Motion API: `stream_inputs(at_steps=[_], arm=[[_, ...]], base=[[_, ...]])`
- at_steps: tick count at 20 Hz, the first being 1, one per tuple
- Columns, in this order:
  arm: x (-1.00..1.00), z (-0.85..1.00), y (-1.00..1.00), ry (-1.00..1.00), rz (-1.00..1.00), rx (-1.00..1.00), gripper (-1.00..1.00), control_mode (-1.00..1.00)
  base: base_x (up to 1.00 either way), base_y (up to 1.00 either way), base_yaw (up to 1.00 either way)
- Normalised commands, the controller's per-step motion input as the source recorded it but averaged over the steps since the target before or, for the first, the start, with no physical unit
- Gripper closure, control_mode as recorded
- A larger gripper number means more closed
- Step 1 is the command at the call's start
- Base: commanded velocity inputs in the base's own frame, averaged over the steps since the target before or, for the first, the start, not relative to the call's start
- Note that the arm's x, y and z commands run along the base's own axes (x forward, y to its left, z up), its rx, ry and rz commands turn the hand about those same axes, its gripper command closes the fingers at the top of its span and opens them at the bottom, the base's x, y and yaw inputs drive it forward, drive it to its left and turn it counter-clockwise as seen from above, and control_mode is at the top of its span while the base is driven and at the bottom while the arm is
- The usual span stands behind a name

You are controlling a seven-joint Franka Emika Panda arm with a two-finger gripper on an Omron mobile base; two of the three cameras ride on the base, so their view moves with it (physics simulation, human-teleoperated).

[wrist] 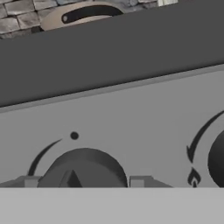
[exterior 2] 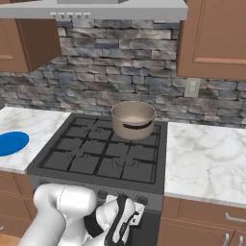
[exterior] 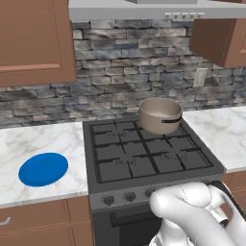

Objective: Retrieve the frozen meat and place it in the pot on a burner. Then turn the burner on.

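The tan pot (exterior: 161,115) (exterior 2: 133,119) stands on the stove's back right burner, its dark handle facing forward; its top also shows in the hand view (wrist: 85,14). The frozen meat is out of view. My gripper (wrist: 85,180) is low against the stove's front panel (wrist: 131,113), with a round dark knob (wrist: 83,165) between its two fingertips (wrist: 28,181), which touch the knob's sides. From the right base view, the hand (exterior 2: 136,211) is pressed to the panel below the grates.
A flat blue plate (exterior: 43,169) (exterior 2: 10,143) lies on the marble counter left of the stove. More knobs (exterior: 109,199) line the panel, one just right of the held knob (wrist: 217,159). Wooden cabinets hang above; drawers sit below the counters.
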Motion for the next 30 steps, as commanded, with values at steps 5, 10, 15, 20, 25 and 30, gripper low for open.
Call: stream_inputs(at_steps=[5,10,15,20,25,30], arm=[[-0.08,-0.41,-0.04,-0.16,0.36,-0.40,1.00,-1.00],[-0.02,-0.45,-0.31,-0.33,0.57,-0.32,1.00,-1.00],[-0.10,-0.62,-0.36,-0.34,0.56,-0.40,1.00,-1.00],[-0.35,-0.66,-0.15,-0.26,0.55,-0.56,1.00,-1.00],[-0.34,-0.61,-0.03,-0.18,0.50,-0.55,1.00,-1.00],[-0.27,0.00,0.14,-0.24,0.40,-0.28,1.00,-1.00]], base=[[0.00,0.00,0.00],[0.00,0.00,0.00],[0.00,0.00,0.00],[0.00,0.00,0.00],[0.00,0.00,0.00],[0.00,0.00,0.00]])
